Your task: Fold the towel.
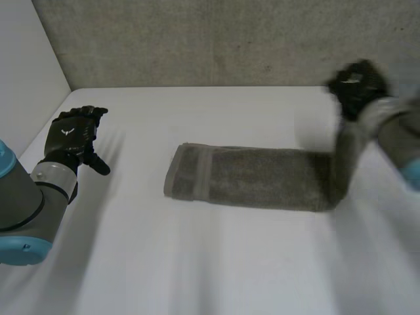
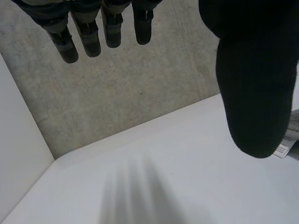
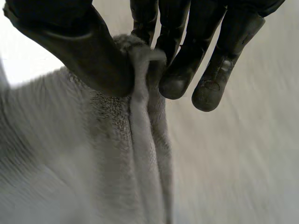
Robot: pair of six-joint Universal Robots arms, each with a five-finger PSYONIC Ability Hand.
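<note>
Towel (image 1: 256, 178) end pinched, held aloft by right robot hand (image 1: 357, 86).

1 towel (image 1: 256, 178), 2 robot hands (image 1: 73, 134) (image 1: 357, 82), 1 table (image 1: 197, 262)

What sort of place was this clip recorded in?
Likely a robot lab test bench: a plain white table against a rough grey wall, and a grey towel pinched at one end by the right hand.
</note>
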